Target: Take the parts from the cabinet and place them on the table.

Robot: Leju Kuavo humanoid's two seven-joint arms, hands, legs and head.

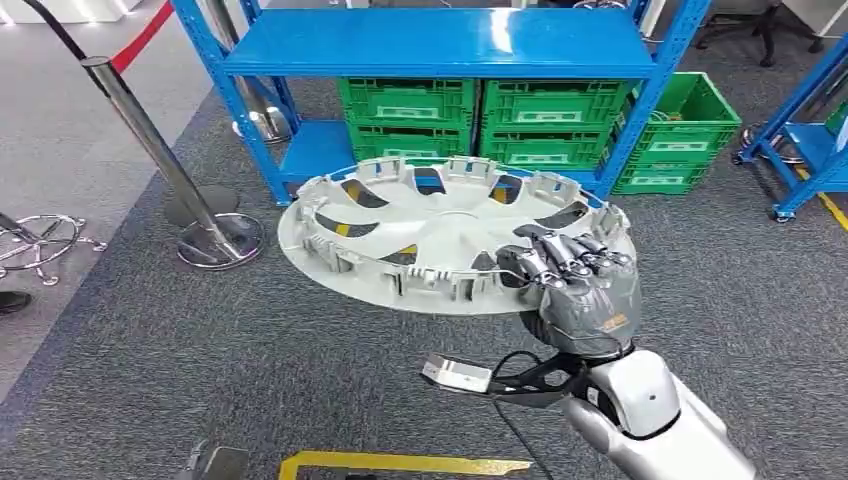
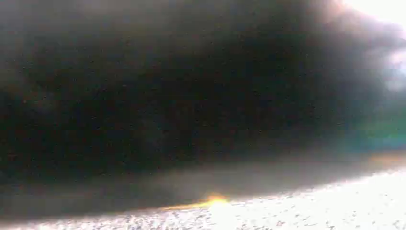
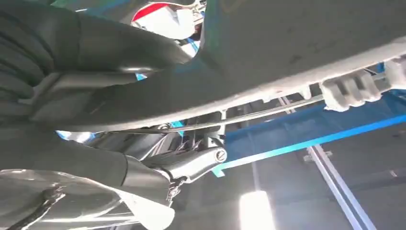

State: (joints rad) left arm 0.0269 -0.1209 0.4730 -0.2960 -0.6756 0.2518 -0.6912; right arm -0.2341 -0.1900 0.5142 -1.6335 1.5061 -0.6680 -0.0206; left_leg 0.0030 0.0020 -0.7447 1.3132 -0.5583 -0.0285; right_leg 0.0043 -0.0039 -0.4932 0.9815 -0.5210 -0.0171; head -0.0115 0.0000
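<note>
A large pale grey wheel cover (image 1: 440,235) with clips around its rim hangs level in the air in front of the blue shelf rack (image 1: 430,45). My right hand (image 1: 575,275) grips its near right rim, dark fingers curled over the top edge. The right wrist view shows the thumb (image 3: 95,43) against the cover's underside (image 3: 297,52) and the fingers (image 3: 191,163) hooked over the rim. The left wrist view is dark and blurred.
Green crates (image 1: 480,120) fill the rack's lower shelf, and another green crate (image 1: 685,135) stands on the floor to the right. A chrome stanchion (image 1: 165,165) with a red rope stands to the left. Grey carpet lies below, with yellow tape (image 1: 400,463) near my feet.
</note>
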